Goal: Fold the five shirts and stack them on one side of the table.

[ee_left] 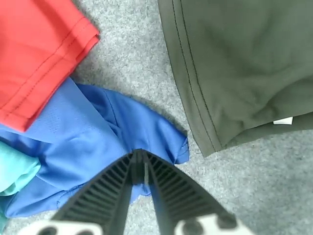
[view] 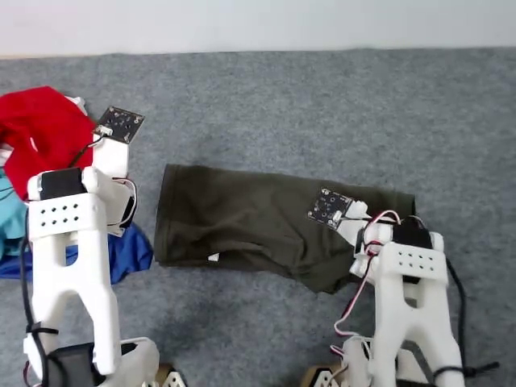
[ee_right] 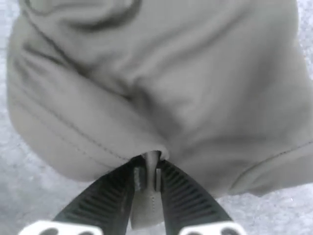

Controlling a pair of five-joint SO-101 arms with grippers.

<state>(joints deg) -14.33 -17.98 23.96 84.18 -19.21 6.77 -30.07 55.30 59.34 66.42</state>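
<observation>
The olive shirt (view: 242, 218) lies across the middle of the grey table (view: 322, 105), rumpled and only loosely flattened. Its hemmed edge faces left, and a small white tag (ee_left: 282, 121) pokes out along its near edge. The right gripper (ee_right: 150, 162) is down at the shirt's near right corner, its jaws pressed together on a fold of the olive cloth with a sliver of fabric pinched between them. Over at the left edge of the table the other shirts sit in a loose heap. A red shirt (view: 40, 121) is farthest back, a blue shirt (ee_left: 98, 137) is nearest, and a teal shirt (ee_left: 14, 171) peeks out between them. The blue one's corner spills towards the olive shirt without touching it. The left gripper (ee_left: 141, 156) hangs over that blue corner with its jaws closed tight (whether any blue cloth is caught in them, I cannot tell).
</observation>
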